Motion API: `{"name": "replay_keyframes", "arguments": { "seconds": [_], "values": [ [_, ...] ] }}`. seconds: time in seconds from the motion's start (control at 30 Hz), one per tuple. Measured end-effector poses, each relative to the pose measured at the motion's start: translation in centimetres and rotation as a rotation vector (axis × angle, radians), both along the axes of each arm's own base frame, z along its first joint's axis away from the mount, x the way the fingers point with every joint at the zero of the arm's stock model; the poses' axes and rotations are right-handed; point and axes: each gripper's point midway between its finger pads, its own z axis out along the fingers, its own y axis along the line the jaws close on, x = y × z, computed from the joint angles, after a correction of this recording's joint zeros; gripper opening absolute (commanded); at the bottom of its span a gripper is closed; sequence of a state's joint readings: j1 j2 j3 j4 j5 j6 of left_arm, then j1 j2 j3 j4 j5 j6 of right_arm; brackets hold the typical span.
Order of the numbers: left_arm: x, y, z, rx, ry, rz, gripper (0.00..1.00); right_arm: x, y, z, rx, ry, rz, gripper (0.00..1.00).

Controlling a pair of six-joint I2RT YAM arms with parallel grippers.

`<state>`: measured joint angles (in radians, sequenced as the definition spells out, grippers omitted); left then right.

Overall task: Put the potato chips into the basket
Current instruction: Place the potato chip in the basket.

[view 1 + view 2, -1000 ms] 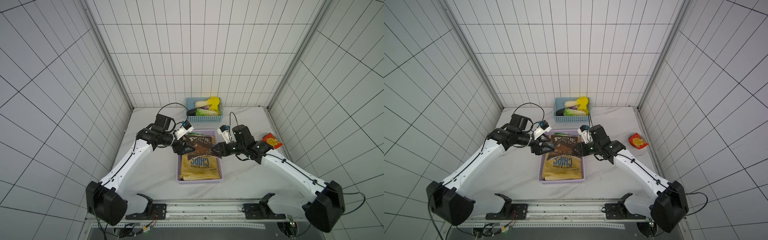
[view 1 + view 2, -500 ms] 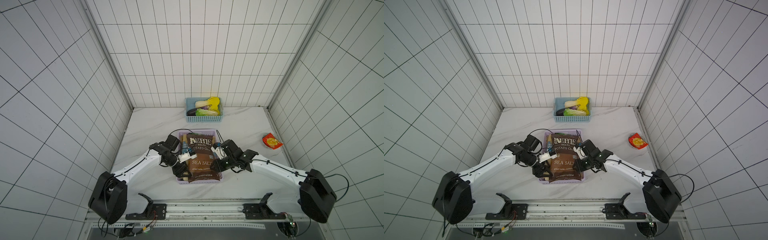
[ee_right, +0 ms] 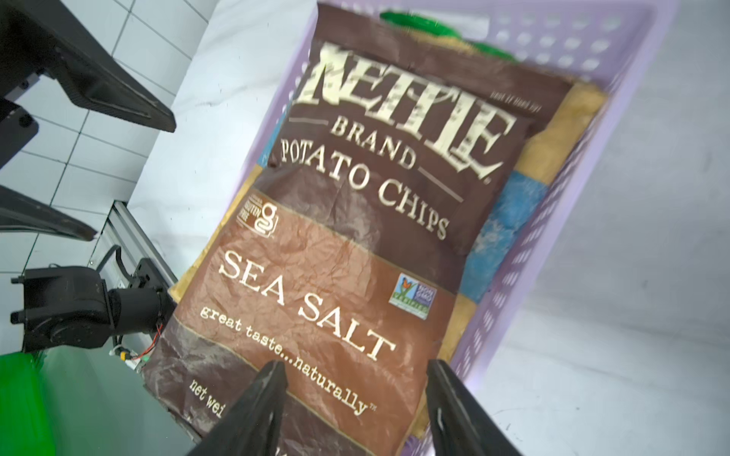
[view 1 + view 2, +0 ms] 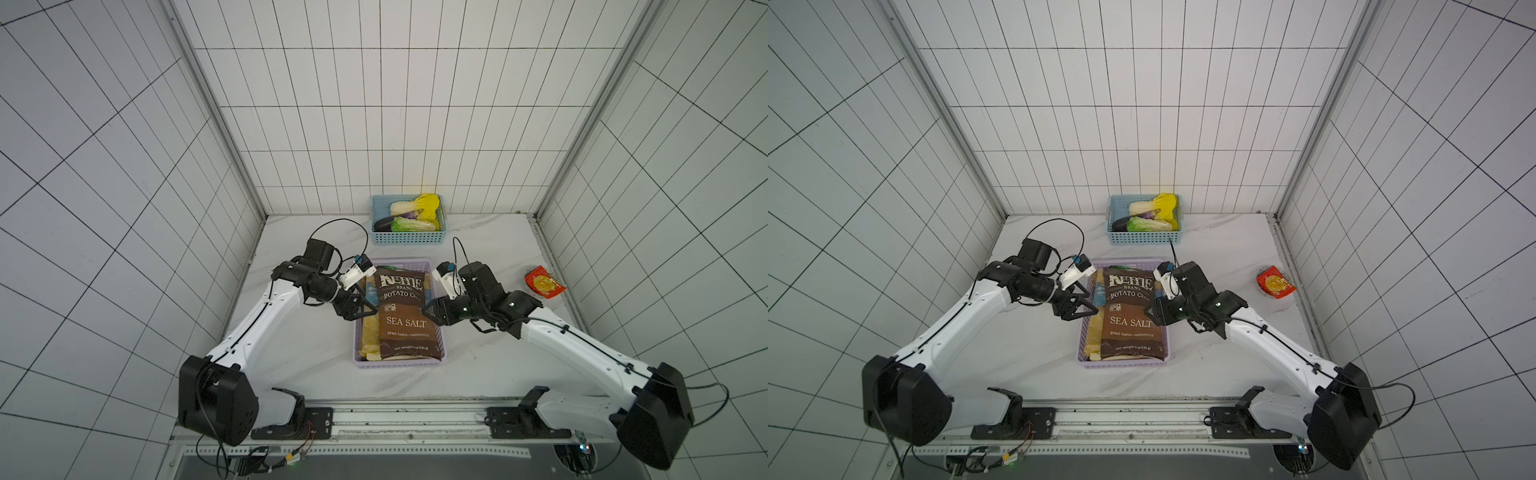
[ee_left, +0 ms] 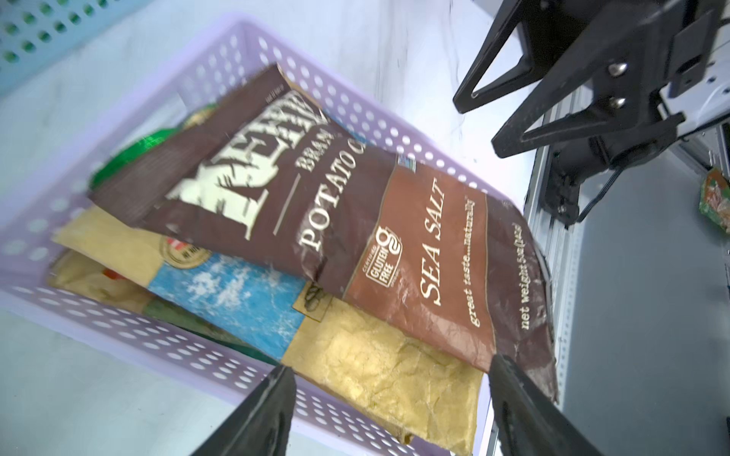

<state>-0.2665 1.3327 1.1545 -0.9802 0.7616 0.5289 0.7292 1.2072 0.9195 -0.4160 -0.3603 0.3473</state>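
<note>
chips update from where i'm standing: the dark brown kettle bag [image 4: 402,316] is lying flat, label up, on top of the pile inside the lilac basket [image 4: 399,363]. it sits toward the basket's right wall, and its bottom seam reaches the basket's near rim; whether it overhangs i can't tell. under it, along the basket's left side, a tan kraft bag [image 5: 379,371] with a blue label pokes out, and a bit of dark green bag [image 5: 144,144] shows at the basket's far end. another cream-ish pack [image 5: 91,282] is tucked lower down, too hidden to read.

left gripper [image 4: 368,311] hovers over the basket's left wall, about halfway along it, jaws spread wide with nothing between them. right gripper [image 4: 428,314] is mirrored over the basket's right wall, just above the edge of the kettle bag, jaws also apart and empty. neither one is touching the bag as far as i can tell in both top views. both arms reach in from the rail [image 4: 374,415] on the basket's near side.

beyond the basket's far end sits a light blue basket [image 4: 408,237] with toy vegetables [image 4: 411,214] in it, well apart from the arms. off to the right of the lilac basket, near the wall, a small red snack packet [image 4: 543,283] lies on the white table [image 4: 307,345] by itself.
</note>
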Motion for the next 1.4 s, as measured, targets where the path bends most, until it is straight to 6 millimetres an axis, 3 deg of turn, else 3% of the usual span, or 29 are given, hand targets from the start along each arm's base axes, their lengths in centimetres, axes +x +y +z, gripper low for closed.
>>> {"name": "replay_keyframes", "arguments": {
  "seconds": [0.1,0.2,0.3,0.4,0.57,0.67,0.8,0.93,1.07,1.27,1.4],
  "values": [
    [1.6,-0.2,1.1,-0.036,-0.009,0.06,0.77,1.3,0.1,-0.1,0.024,0.032,-0.029,0.5],
    [3.4,-0.6,1.0,-0.065,0.017,0.119,0.76,2.0,1.6,-0.6,0.062,0.088,-0.017,0.33],
    [5.0,-0.8,-0.1,-0.072,0.057,0.169,0.75,1.3,3.4,-0.9,0.115,0.152,0.032,0.22],
    [6.0,-0.9,-0.7,-0.07,0.076,0.205,0.75,-0.6,5.3,-0.1,0.193,0.207,0.132,0.19],
    [6.7,-0.8,-0.7,-0.07,0.063,0.237,0.75,-5.3,7.1,1.0,0.279,0.261,0.331,0.19],
    [6.8,-0.7,-1.0,-0.064,0.064,0.247,0.75,-8.5,7.7,0.3,0.253,0.283,0.438,0.18],
    [6.9,-0.5,-1.4,-0.054,0.07,0.259,0.75,-11.1,8.5,-1.7,0.197,0.305,0.532,0.18],
    [7.0,-0.4,-1.4,-0.048,0.07,0.267,0.75,-11.5,8.9,-5.9,0.087,0.348,0.539,0.19],
    [7.0,-0.2,-1.5,-0.044,0.069,0.272,0.75,-10.9,9.3,-8.7,0.013,0.363,0.528,0.18],
    [7.0,0.0,-1.6,-0.04,0.074,0.279,0.75,-10.8,10.0,-9.4,-0.03,0.317,0.536,0.22],
    [7.1,0.0,-1.6,-0.04,0.074,0.28,0.75,-10.4,10.1,-8.5,-0.037,0.242,0.53,0.25]
  ]
}}
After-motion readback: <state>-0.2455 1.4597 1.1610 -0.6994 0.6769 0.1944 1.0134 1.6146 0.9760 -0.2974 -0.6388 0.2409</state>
